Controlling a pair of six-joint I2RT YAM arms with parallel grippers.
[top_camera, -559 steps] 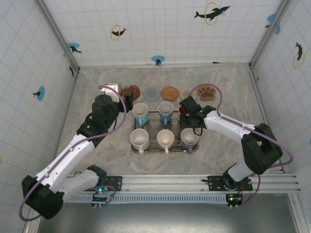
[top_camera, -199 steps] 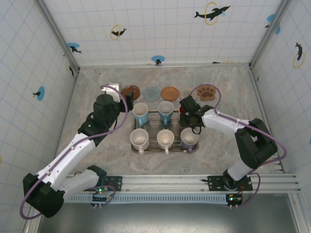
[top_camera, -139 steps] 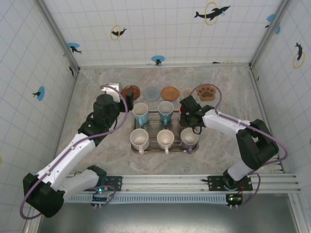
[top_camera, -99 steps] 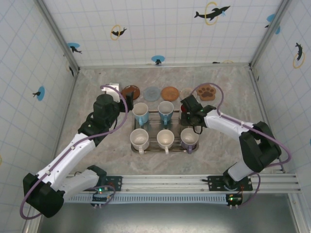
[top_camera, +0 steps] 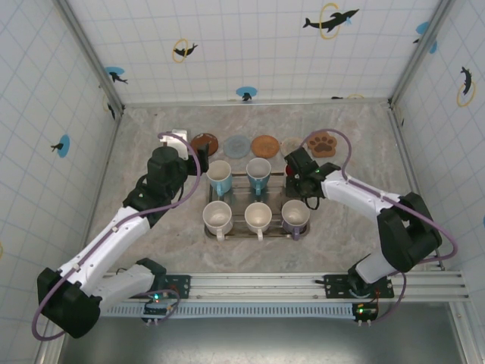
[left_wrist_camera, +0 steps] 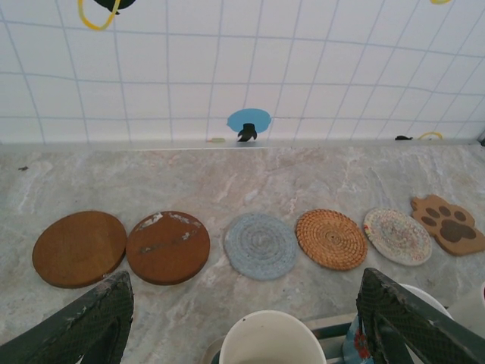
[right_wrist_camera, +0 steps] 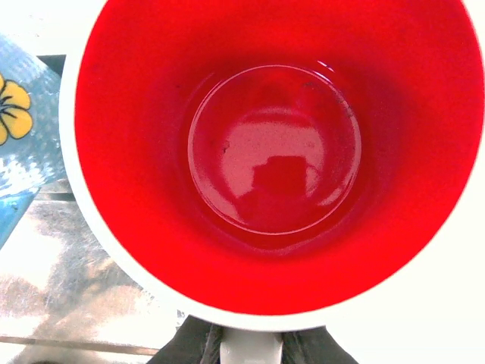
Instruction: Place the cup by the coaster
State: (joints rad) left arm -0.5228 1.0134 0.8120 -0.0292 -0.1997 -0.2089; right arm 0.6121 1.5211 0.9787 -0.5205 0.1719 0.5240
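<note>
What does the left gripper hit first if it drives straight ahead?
Likely the back wall, well above the cup, whose rim sits low between the left gripper's open jaws. It clears the grey coaster beyond, too. Depth is unclear.

My top camera sits high up behind me and looks down on the whole table (top_camera: 364, 144). My left wrist camera is low and looks flat across to the back wall (left_wrist_camera: 303, 61), with my left fingers (left_wrist_camera: 83, 322) at its bottom corners. It is quite near the row of coasters (left_wrist_camera: 261, 244), and the top camera sees that same row from above. My right wrist camera looks straight down into the red cup (right_wrist_camera: 273, 152), very close. The blue flower cup (right_wrist_camera: 19, 152) at its left edge is in the top view too.
</note>
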